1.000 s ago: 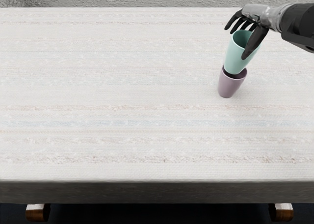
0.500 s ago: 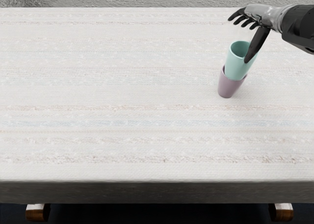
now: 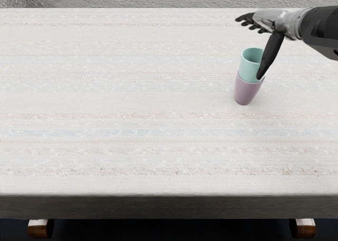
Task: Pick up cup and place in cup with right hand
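Sitting in the purple cup (image 3: pixel 246 92) — green cup (image 3: pixel 249 68), below the released right hand (image 3: pixel 271 20).

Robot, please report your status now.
Right hand open, left hand out of view. Green cup sits in purple cup. Thumb overlaps green cup; touch unclear.

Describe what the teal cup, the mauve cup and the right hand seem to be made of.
Teal cup: glazed ceramic or smooth plastic, judging by its even color and soft sheen; the look leaves it open.
Mauve cup: probably the same kind of material, with a similar smooth surface.
Right hand: apparently matte black plastic or rubber fingers, with a shiny silver-gray back that looks like metal.
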Available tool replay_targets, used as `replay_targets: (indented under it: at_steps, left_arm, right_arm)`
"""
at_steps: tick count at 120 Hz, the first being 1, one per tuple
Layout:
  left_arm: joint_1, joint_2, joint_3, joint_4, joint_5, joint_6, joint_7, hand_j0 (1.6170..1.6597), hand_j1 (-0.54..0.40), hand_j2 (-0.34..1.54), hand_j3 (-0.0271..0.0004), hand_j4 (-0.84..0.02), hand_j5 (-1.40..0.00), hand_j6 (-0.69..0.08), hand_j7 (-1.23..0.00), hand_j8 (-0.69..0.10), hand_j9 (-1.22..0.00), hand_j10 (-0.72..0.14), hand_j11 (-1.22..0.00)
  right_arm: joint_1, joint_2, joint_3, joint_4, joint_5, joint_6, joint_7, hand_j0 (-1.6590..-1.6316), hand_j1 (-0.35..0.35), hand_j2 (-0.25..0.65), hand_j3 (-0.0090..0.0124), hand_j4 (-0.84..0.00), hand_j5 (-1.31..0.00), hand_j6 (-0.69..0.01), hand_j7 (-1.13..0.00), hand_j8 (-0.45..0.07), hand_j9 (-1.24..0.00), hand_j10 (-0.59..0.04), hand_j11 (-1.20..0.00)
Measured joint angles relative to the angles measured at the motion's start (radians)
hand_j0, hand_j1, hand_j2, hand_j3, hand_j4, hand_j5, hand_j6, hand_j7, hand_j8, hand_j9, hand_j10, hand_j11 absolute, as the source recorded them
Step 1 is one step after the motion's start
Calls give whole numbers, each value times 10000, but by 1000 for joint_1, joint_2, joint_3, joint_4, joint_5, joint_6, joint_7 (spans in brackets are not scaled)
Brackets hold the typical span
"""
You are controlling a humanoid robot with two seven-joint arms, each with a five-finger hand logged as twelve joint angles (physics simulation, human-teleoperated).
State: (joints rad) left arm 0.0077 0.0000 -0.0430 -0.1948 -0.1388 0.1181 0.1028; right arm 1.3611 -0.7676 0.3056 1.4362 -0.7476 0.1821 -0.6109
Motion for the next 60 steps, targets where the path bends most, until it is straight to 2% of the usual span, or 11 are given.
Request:
replay_targets:
  at_steps: [24, 46, 60]
  left_arm:
    - [0, 0, 0, 0, 0, 0, 0, 16581, 3491, 1, 0, -4, -1, -5, -1, -4, -1, -3, -1]
    - [0, 0, 0, 0, 0, 0, 0, 16581, 3491, 1, 0, -4, -1, -5, -1, -4, -1, -3, 0]
    - [0, 0, 0, 0, 0, 0, 0, 16581, 3491, 1, 0, -4, -1, -5, -1, -4, -1, -3, 0]
  right_arm:
    - [-4, -23, 64, 40, 97, 74, 0, -16581, -3105, -37, 0, -379, -444, -397, -438, -380, -442, -367, -441]
    - [-5, 10, 110, 56, 157, 112, 0, -16581, -3155, -41, 0, -325, -382, -340, -377, -327, -380, -316, -379]
    - [-5, 26, 129, 61, 238, 147, 0, -16581, -3179, -42, 0, -299, -353, -314, -349, -302, -352, -292, -351]
